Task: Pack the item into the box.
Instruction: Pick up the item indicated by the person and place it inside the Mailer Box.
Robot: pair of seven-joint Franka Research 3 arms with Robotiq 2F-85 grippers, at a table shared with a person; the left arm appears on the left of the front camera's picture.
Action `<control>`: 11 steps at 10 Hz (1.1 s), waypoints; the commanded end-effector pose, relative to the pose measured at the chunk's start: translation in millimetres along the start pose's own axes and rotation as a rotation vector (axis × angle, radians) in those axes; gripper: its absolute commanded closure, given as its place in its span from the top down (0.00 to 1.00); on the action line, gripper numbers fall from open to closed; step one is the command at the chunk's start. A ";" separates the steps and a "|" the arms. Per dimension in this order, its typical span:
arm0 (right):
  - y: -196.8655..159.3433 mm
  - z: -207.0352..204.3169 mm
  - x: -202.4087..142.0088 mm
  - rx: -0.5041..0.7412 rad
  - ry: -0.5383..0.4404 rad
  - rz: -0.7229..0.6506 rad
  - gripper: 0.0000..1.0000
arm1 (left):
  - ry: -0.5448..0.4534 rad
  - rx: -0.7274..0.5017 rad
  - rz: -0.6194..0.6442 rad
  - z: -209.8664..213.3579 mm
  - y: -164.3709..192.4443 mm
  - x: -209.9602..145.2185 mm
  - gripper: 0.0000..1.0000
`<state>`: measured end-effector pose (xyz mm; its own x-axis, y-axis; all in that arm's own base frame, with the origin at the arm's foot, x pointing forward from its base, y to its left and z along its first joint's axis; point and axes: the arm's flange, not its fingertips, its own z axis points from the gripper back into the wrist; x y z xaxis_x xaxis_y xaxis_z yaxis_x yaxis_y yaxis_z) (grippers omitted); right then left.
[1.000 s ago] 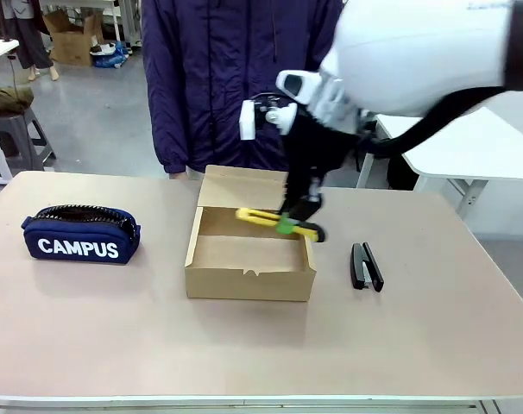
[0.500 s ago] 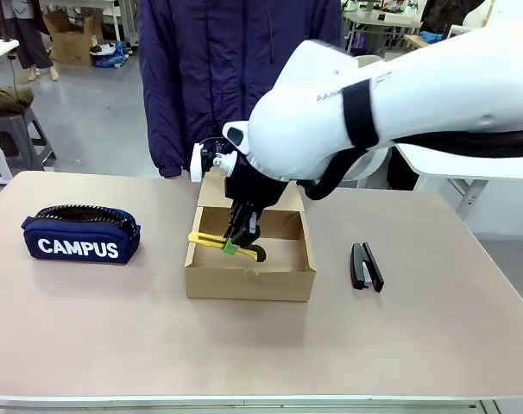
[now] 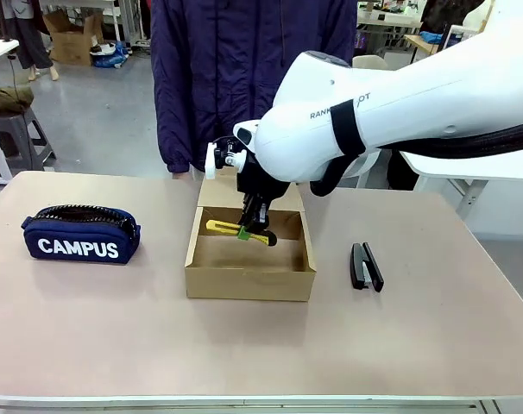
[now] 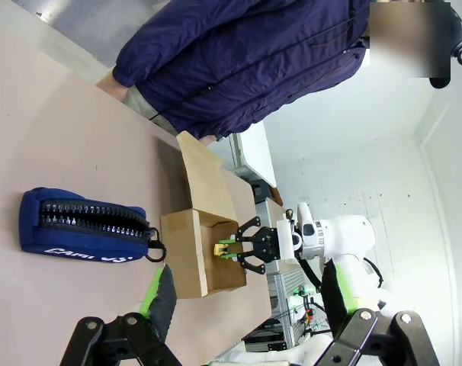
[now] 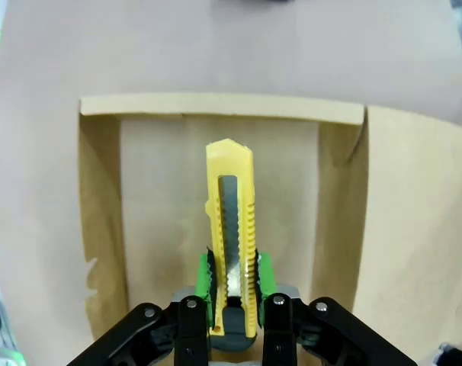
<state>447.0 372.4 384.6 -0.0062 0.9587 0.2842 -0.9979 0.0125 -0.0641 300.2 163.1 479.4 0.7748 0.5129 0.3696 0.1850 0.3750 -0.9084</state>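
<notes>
My right gripper is shut on the item, a slim yellow utility knife, and holds it roughly level over the open inside of the brown cardboard box at mid-table. In the right wrist view the knife sticks out from between the green pads of that gripper, above the floor of the box. Whether it touches the floor I cannot tell. My left gripper is open and holds nothing; far off it sees the box and the knife.
A navy pouch lettered CAMPUS lies at the table's left. A black stapler lies right of the box. The box's lid flap stands up at the far side, and a person in a dark jacket stands just behind it.
The right gripper carried the knife from the box's right wall leftward across the box, then back a little toward the middle. The grip stayed shut.
</notes>
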 end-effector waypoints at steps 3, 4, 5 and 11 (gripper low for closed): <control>-3.4 -12.8 2.7 -0.035 0.063 -0.005 0.00 | -0.005 -0.014 -0.021 0.5 -0.1 -0.1 1.00; -2.7 -14.5 2.4 -0.042 0.071 0.000 0.00 | -0.005 -0.014 -0.021 0.5 -0.1 -0.1 1.00; -2.2 -13.9 -0.4 -0.023 0.079 0.001 0.00 | -0.005 -0.014 -0.021 0.5 -0.1 -0.1 1.00; -3.1 -14.5 0.7 -0.030 0.112 0.026 1.00 | -0.005 -0.014 -0.021 0.5 -0.1 -0.1 1.00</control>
<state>448.7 372.0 367.2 -0.0382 0.9812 0.1894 -0.9955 -0.0209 -0.0929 300.2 163.1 479.4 0.7748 0.5129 0.3696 0.1850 0.3750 -0.9084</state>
